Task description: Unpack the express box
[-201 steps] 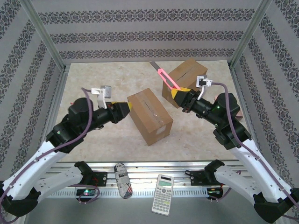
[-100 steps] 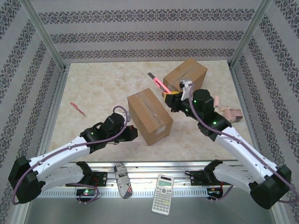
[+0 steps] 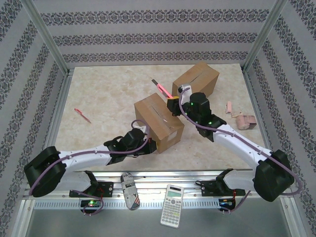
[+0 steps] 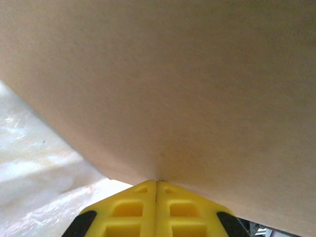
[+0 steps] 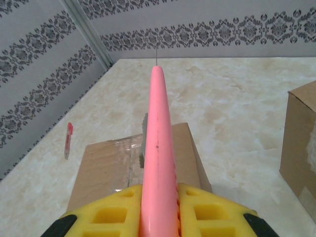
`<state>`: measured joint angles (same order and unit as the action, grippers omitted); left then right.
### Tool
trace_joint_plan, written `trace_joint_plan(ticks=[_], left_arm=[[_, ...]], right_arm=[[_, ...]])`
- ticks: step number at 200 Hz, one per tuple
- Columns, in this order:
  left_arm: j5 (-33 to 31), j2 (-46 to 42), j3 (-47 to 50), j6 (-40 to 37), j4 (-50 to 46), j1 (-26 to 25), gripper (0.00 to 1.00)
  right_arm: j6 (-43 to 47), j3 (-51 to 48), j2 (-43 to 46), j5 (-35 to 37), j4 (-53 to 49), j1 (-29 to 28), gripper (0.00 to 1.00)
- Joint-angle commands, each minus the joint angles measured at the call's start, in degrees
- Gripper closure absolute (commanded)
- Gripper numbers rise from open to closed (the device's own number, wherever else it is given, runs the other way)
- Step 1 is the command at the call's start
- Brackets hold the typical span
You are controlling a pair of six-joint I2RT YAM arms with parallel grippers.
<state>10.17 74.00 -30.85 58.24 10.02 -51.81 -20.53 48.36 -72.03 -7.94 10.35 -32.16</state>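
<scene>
The express box (image 3: 159, 123), brown cardboard with a taped top seam, stands mid-table. My left gripper (image 3: 148, 144) is low at its near left side. In the left wrist view the yellow fingertips (image 4: 156, 183) are shut, empty, and touch the cardboard wall (image 4: 163, 84). My right gripper (image 3: 173, 104) hovers over the box's far right edge, shut on a pink cutter (image 3: 163, 89) that points up and to the far left. The right wrist view has the cutter (image 5: 159, 138) between the fingers (image 5: 118, 207), above the box's taped top (image 5: 113, 163).
A second cardboard box (image 3: 196, 81) stands behind, at the right of the wrist view (image 5: 301, 143). A red pen (image 3: 82, 115) lies at the left. A pink roll (image 3: 245, 121) lies at the right. A calculator (image 3: 172, 198) rests on the front rail.
My left arm dropped and swung right to the box's near side, and its gripper closed. My right arm carried the cutter left, from the far box to over the near box.
</scene>
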Motion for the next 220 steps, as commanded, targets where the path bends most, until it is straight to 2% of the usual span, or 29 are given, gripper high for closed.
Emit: trace_joint_plan(ticks=[1, 49, 97, 138, 167, 180, 194, 203, 207, 209, 216, 220], left_arm=[[-2.34, 2.39, 0.32, 2.65, 8.37, -0.75, 1.00], [-4.32, 5.89, -1.56, 1.64, 8.26, -0.62, 1.00], [-7.50, 0.86, -1.27, -0.34, 0.67, 1.31, 1.00], [-10.15, -10.59, -3.74, -3.75, -17.64, 4.61, 1.00], [-8.73, -18.94, -7.26, -4.43, -31.47, 10.05, 1.00], [-6.45, -21.27, -8.76, -4.62, -34.00, 12.98, 0.90], [-4.28, -22.65, -10.24, -4.93, -33.71, 15.46, 0.71], [-3.02, -22.78, -11.16, -5.06, -32.38, 16.65, 0.52], [-2.48, -22.44, -11.72, -5.06, -31.80, 17.17, 0.32], [-2.27, -22.35, -12.00, -5.06, -31.53, 17.42, 0.27], [-1.13, -21.42, -12.91, -5.15, -30.28, 18.19, 0.15], [-0.50, -20.83, -13.35, -5.15, -29.34, 18.51, 0.12]], right_arm=[[1.55, 2.83, -0.96, -0.48, 2.77, -0.80, 1.00], [3.68, 5.63, -0.31, -1.08, -3.75, -0.84, 1.00], [10.24, 10.28, 3.31, -1.81, -17.63, -0.80, 1.00], [15.00, 18.37, 3.15, 1.29, -33.74, -1.40, 1.00], [17.58, 23.21, 1.38, 5.60, -40.88, -3.98, 1.00], [18.62, 25.11, 0.31, 7.66, -42.76, -5.38, 1.00], [19.56, 26.36, -0.93, 9.77, -43.61, -6.55, 1.00], [19.95, 26.85, -1.67, 10.59, -43.77, -6.86, 1.00], [20.05, 27.02, -2.02, 10.72, -43.68, -7.01, 1.00], [20.13, 27.09, -2.16, 10.77, -43.60, -7.03, 1.00], [20.10, 27.29, -2.72, 10.91, -43.43, -7.06, 1.00], [20.10, 27.38, -3.02, 10.93, -43.25, -7.05, 1.00]])
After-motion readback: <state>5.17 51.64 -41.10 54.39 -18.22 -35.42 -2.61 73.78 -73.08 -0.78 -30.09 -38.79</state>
